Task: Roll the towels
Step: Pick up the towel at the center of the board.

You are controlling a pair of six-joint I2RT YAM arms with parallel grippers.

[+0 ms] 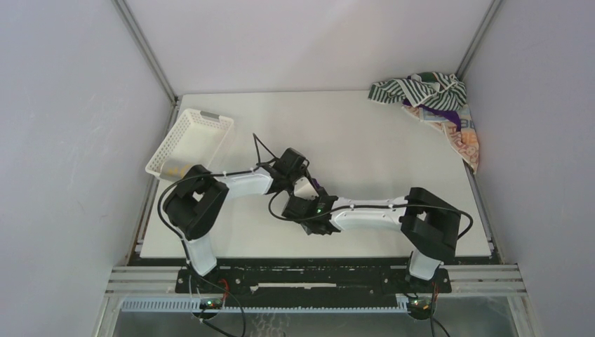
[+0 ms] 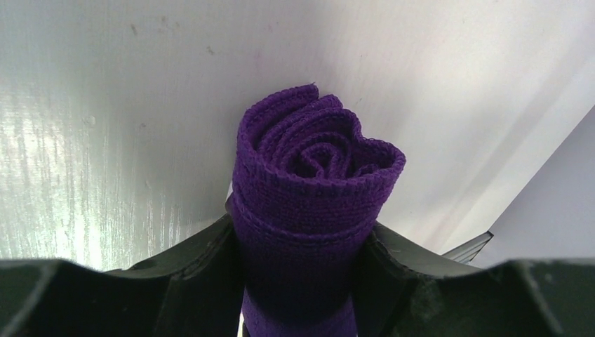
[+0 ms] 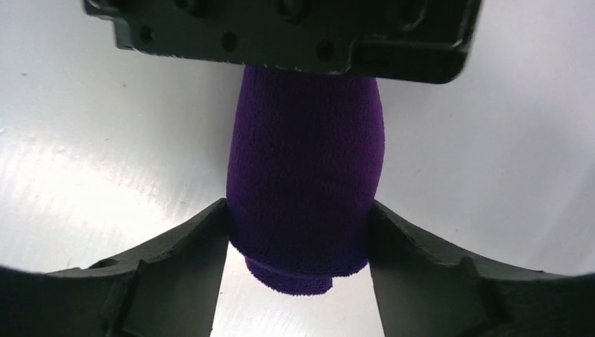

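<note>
A solid purple towel, rolled into a tight cylinder (image 2: pixel 309 203), is between both grippers over the middle of the table. My left gripper (image 2: pixel 302 281) is opening around one end, and the spiral end of the roll faces its camera. My right gripper (image 3: pixel 298 246) is closing on the other end of the roll (image 3: pixel 305 168). In the top view the grippers meet (image 1: pixel 306 193) and only a sliver of the purple roll (image 1: pixel 318 187) shows. A green-and-white striped towel (image 1: pixel 419 88) and an orange/beige patterned towel (image 1: pixel 464 137) lie crumpled at the back right corner.
A white lattice basket (image 1: pixel 198 128) lies tilted at the left edge, with something yellow (image 1: pixel 173 169) at its near end. A purple strip (image 1: pixel 443 114) shows in the towel pile. The enclosure walls stand close on the left, right and back.
</note>
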